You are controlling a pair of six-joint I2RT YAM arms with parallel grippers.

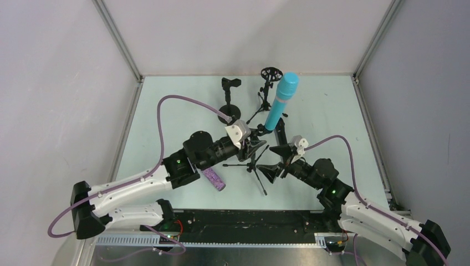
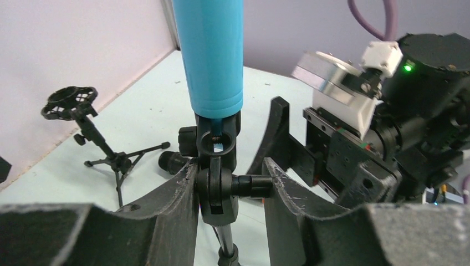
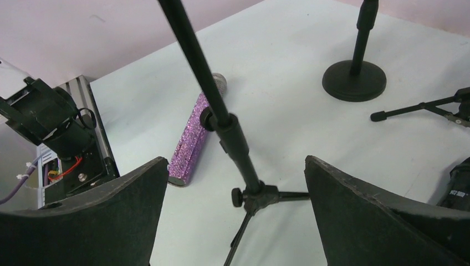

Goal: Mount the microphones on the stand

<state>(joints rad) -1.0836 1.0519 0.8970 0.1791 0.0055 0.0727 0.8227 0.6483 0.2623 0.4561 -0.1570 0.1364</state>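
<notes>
A pale green desk (image 1: 166, 122) is walled on three sides, with two arms reaching in from its near edge. At its middle is a black tripod stand (image 1: 254, 166) with the turquoise mic (image 1: 281, 102) seated in its clip, leaning up and away toward the back wall. The left tool (image 2: 230, 183) is clamped on the stand's swivel joint just below the mic. The right tool (image 3: 235, 166) is spread wide on either side of the stand's pole, touching nothing. The purple mic (image 3: 191, 141) lies flat near the left arm, just beside the tripod's legs, not yet mounted. A round-base stand (image 3: 354, 77) and a small tripod (image 2: 94, 138) with a ring mount wait empty toward the back. The long, leaning mic likely makes the stand top-heavy, so a jerky release by the left tool could tip it. A sideways pull-out by the right tool could strike the pole, and a shifted leg could roll the purple mic. The centre is crowded. Open desk lies along the right side and the far left, and the back wall is near the mic's head.
</notes>
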